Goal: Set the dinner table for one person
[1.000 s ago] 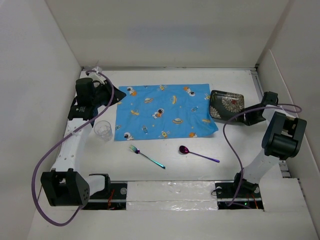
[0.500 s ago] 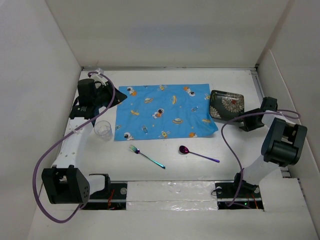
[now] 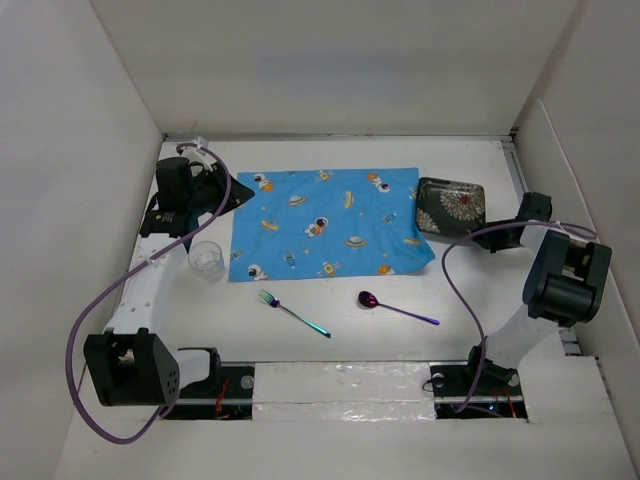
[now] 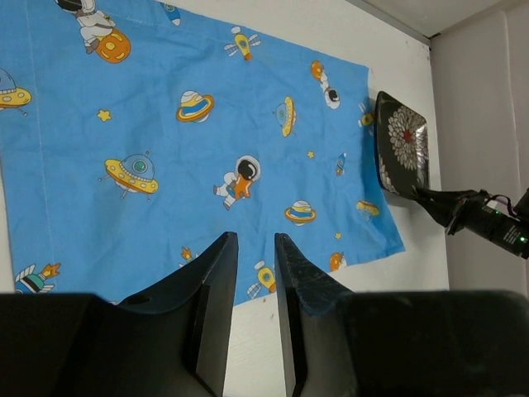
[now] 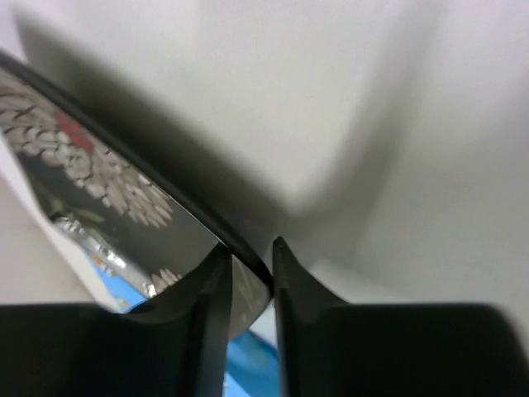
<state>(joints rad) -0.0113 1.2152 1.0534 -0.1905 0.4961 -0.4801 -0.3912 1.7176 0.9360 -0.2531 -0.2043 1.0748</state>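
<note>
Filling the top view under everything, the worktop (image 3: 300, 340) is a rectangle, clearly longer from left to right, matte white between walls (image 3: 330, 70). The left tool (image 3: 243, 196) hangs at the mat's (image 3: 325, 222) left edge; the right tool (image 3: 488, 234) meets the plate (image 3: 452, 207).

Left wrist: the tool (image 4: 256, 240) stands narrow, holding nothing.

Right wrist: the tool (image 5: 246, 252) pinches the plate's (image 5: 91, 174) rim.
</note>
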